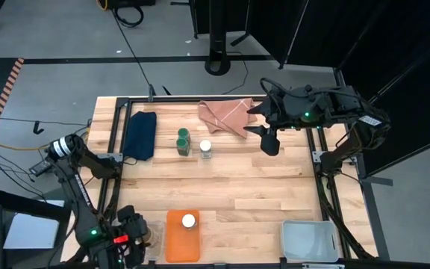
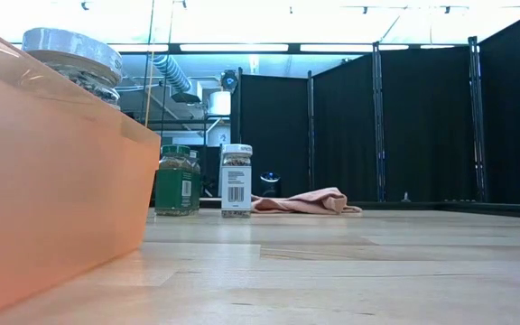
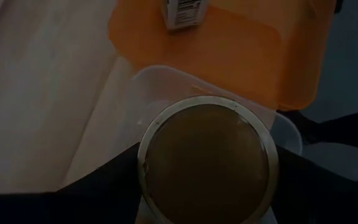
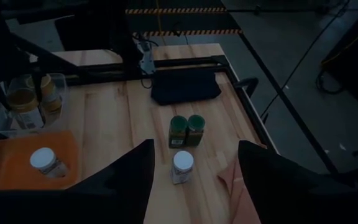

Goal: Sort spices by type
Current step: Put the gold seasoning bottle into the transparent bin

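High view shows you one white-lidded jar (image 1: 189, 220) binned in the orange bin (image 1: 172, 243), left gripper (image 1: 136, 237) pinching a tan-lidded jar (image 3: 207, 163) over the clear container (image 3: 160, 84), right gripper (image 1: 269, 142) spread above, green-lidded jars (image 1: 183, 141) and a second white-lidded jar (image 1: 205, 149) unsorted.

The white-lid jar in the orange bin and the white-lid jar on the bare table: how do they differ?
The white-lid jar in the orange bin sits inside the orange bin near the left arm; the white-lid jar on the table stands on bare wood. The binned jar stands alone; the table jar has the two green-lid jars beside it. Both stand upright, with similar white lids.
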`<act>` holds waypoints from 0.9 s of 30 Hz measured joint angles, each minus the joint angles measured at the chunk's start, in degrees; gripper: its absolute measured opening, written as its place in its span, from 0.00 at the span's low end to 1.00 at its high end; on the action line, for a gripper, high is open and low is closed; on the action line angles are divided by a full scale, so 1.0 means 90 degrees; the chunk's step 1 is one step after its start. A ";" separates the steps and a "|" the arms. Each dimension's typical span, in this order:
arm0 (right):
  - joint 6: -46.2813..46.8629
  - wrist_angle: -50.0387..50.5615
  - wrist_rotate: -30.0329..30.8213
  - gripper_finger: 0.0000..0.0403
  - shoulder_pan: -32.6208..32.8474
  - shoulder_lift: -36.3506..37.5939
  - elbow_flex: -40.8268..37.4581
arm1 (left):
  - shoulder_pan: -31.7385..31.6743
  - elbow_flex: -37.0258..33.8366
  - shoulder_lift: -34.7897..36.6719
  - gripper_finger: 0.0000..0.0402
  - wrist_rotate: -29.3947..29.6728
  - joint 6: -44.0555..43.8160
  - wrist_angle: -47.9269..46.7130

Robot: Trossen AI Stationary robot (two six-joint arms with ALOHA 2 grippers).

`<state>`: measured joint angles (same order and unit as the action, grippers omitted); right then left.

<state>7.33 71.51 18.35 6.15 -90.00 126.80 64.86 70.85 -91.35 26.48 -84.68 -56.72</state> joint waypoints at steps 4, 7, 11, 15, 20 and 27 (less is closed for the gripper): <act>0.0000 0.0001 0.0000 0.59 0.0000 0.0000 0.0002 | 0.0000 -0.0005 0.0000 0.67 0.0005 0.0002 -0.0064; -0.0002 0.0003 0.0000 0.59 0.0000 0.0000 0.0001 | 0.0000 -0.0005 0.0000 0.67 0.0005 0.0002 -0.0060; -0.0073 0.0003 0.0000 0.59 -0.0002 0.0000 0.0002 | 0.0000 -0.0005 0.0000 0.67 0.0005 0.0002 -0.0071; -0.0117 0.0003 0.0000 0.59 -0.0002 0.0000 0.0002 | 0.0000 -0.0005 0.0000 0.67 -0.0027 0.0000 -0.0181; -0.0119 0.0004 0.0000 0.59 -0.0002 0.0000 0.0002 | 0.0000 -0.0049 0.0002 0.67 -0.0039 0.0000 -0.0161; -0.0121 0.0004 0.0000 0.60 -0.0002 0.0000 0.0002 | -0.0005 -0.0209 0.0000 0.67 -0.0056 -0.0005 0.0001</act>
<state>6.24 71.55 18.35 6.13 -90.00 126.82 64.82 68.97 -91.35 25.97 -84.73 -56.71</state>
